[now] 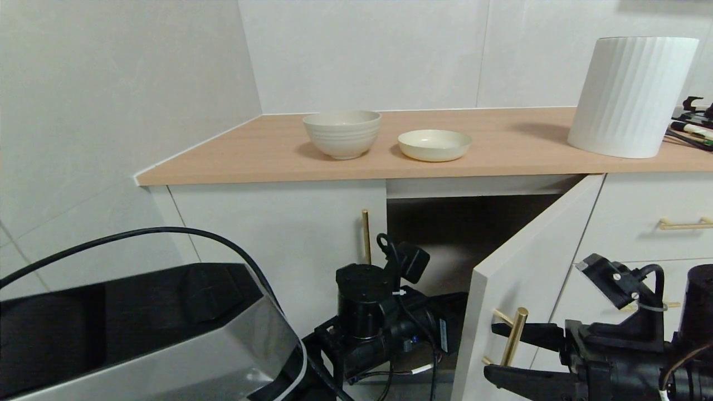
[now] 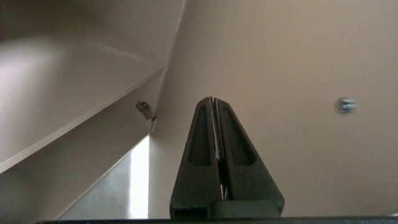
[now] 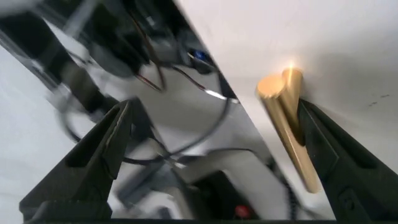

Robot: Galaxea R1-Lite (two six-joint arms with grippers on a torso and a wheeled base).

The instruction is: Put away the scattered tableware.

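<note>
A deep cream bowl [image 1: 342,132] and a shallow cream dish [image 1: 434,145] stand side by side on the wooden countertop [image 1: 234,156]. Below them the cabinet door [image 1: 529,262] is swung open. My right gripper [image 1: 490,351] is open, with one finger on each side of the door's brass handle [image 1: 512,337]. In the right wrist view that handle [image 3: 289,124] lies close to one finger [image 3: 336,162]. My left arm [image 1: 379,312] reaches low into the cabinet opening. Its gripper [image 2: 214,102] is shut on nothing, facing the cabinet's pale inner wall [image 2: 298,74].
A tall white ribbed container [image 1: 632,94] stands at the right of the counter, with pens and small items [image 1: 693,125] beyond it. A closed cabinet door with a vertical brass handle [image 1: 365,236] is to the left of the opening. Drawers with brass pulls [image 1: 685,224] are at right.
</note>
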